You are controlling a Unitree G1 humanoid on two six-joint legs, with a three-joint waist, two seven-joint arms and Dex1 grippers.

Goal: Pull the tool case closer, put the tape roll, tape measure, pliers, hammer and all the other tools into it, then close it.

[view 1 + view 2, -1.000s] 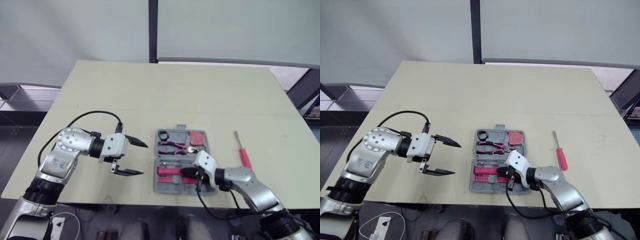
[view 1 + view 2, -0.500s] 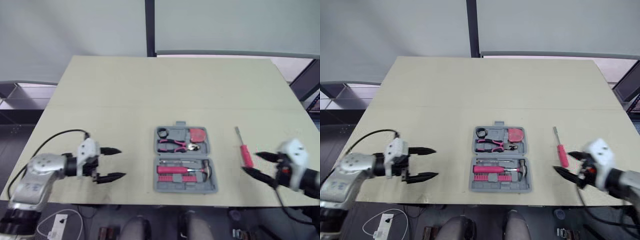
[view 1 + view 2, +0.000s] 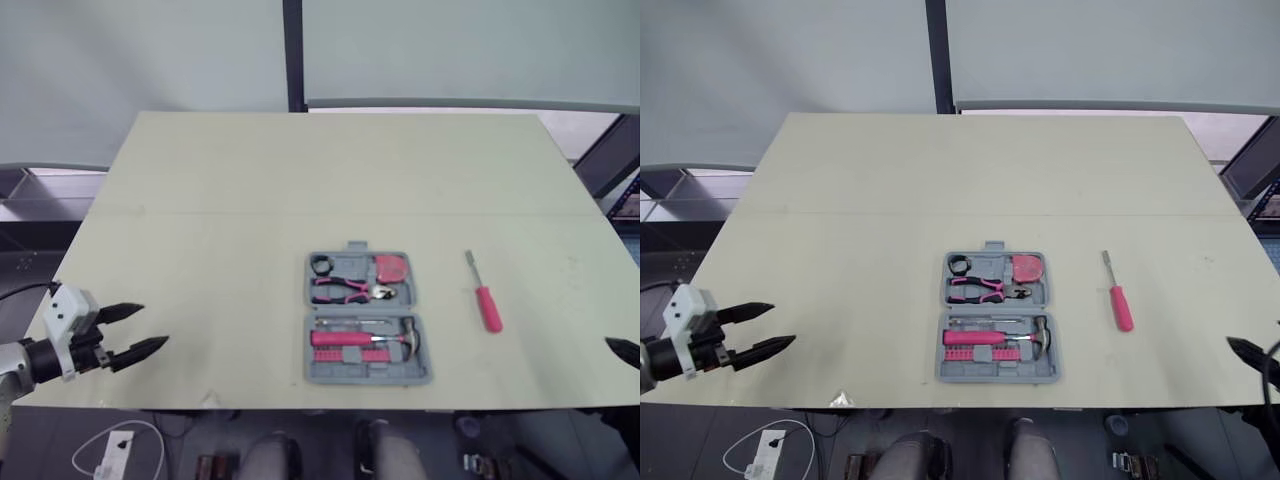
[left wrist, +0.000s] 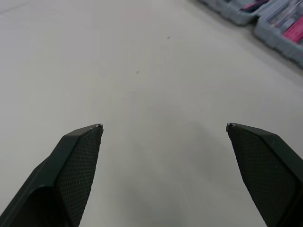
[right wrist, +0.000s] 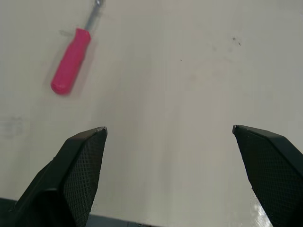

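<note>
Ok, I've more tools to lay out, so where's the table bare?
The whole far half of the table beyond the tool case is bare. So is the wide stretch between the case and the open left pincer. The strip between case and screwdriver is the tightest; right of the screwdriver is free up to the right pincer.

Table (image 3: pixel 250 200): pale, matt, smooth top with a few small dark specks. Tool case (image 3: pixel 368 379): grey matt plastic shell; screwdriver (image 5: pixel 71 60): smooth pink plastic handle with a slight sheen, bare metal shaft. Left hand (image 4: pixel 164 126) and right hand (image 5: pixel 169 128): finger pads (image 4: pixel 78 163) black, matt, with fine cross-hatched grip texture.
</note>
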